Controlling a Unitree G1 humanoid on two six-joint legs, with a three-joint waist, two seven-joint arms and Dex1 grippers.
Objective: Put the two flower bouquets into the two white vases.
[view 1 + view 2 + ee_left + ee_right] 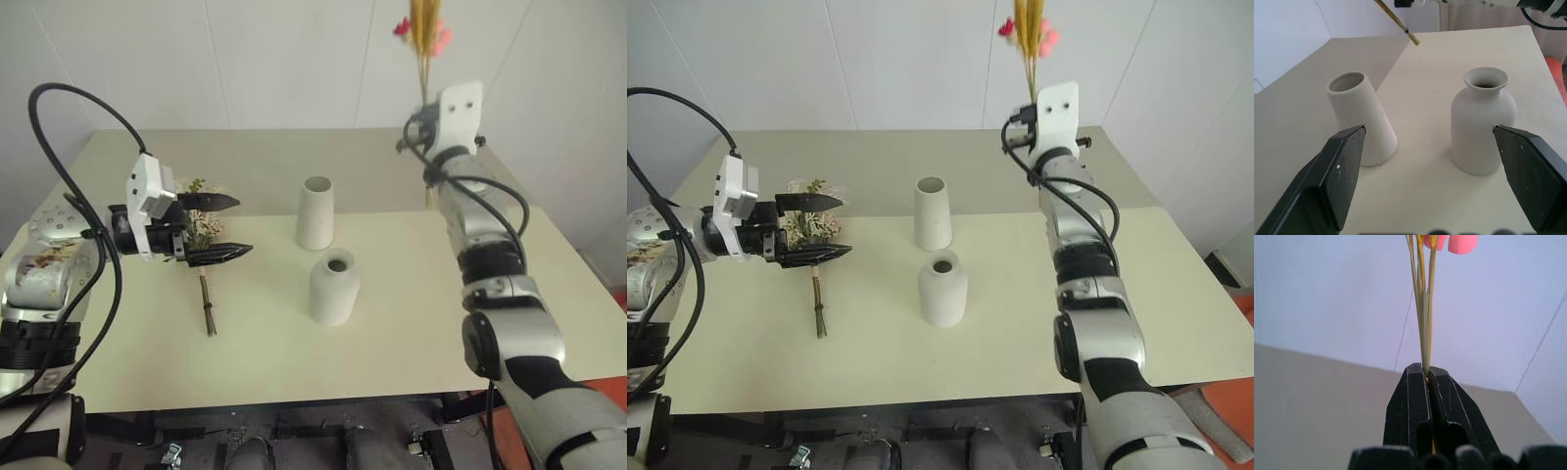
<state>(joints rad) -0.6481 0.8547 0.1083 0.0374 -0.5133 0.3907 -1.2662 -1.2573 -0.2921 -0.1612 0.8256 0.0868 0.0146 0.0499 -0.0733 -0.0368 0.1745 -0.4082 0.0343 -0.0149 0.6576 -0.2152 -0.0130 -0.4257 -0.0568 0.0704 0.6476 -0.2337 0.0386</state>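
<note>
White vases (315, 212) both empty; right gripper (1428, 377) pinches grass sprig (425, 34) aloft, left gripper (221, 228) gapes wide over white flower bunch (200, 235).

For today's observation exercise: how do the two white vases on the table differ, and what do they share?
The cone vase tapers straight up to a wide open mouth; the bottle vase is rounded, with a narrow neck and a flared lip. The cone vase is taller, the bottle vase shorter and stouter. The cone vase stands farther back on the table, the bottle vase nearer the robot. Both are matte white, upright and empty.
</note>
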